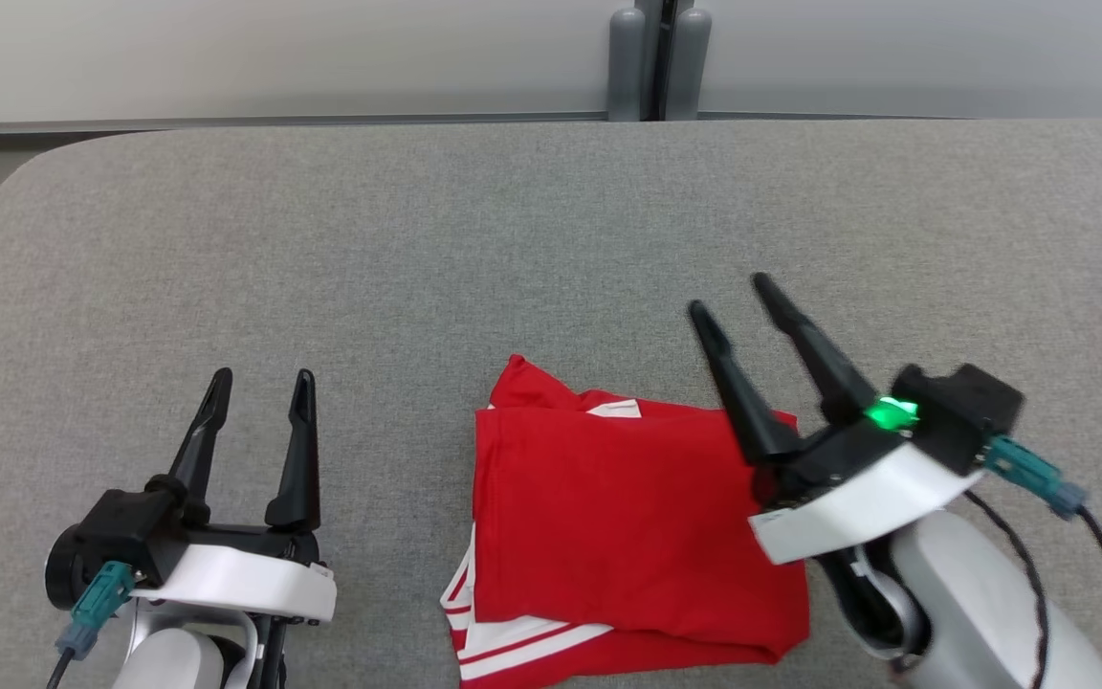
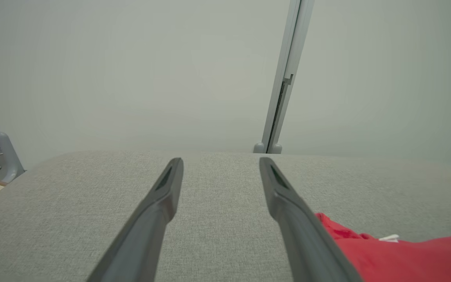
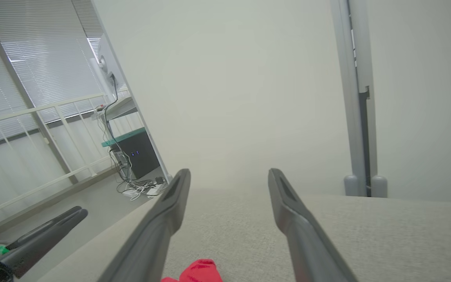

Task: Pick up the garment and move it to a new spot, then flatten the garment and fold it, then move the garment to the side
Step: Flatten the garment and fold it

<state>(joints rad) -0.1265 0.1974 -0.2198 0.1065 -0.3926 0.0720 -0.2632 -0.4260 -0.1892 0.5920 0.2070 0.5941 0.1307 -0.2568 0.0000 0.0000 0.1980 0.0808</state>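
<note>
While the folded red garment (image 1: 628, 517) lay flat on the grey desk (image 1: 417, 249), close to the robot and between its arms, both claws stood apart and empty. The left claw (image 1: 262, 378) was well off to one side, and the right claw (image 1: 731, 295) was raised over the cloth's right edge. Soft, light and limp, it would likely sag and unfold if pinched at one point. I judged a hold on both side edges safest.

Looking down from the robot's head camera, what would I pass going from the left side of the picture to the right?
left gripper, open above the grey table → folded red garment → right gripper, open, its base over the garment's right edge
</note>
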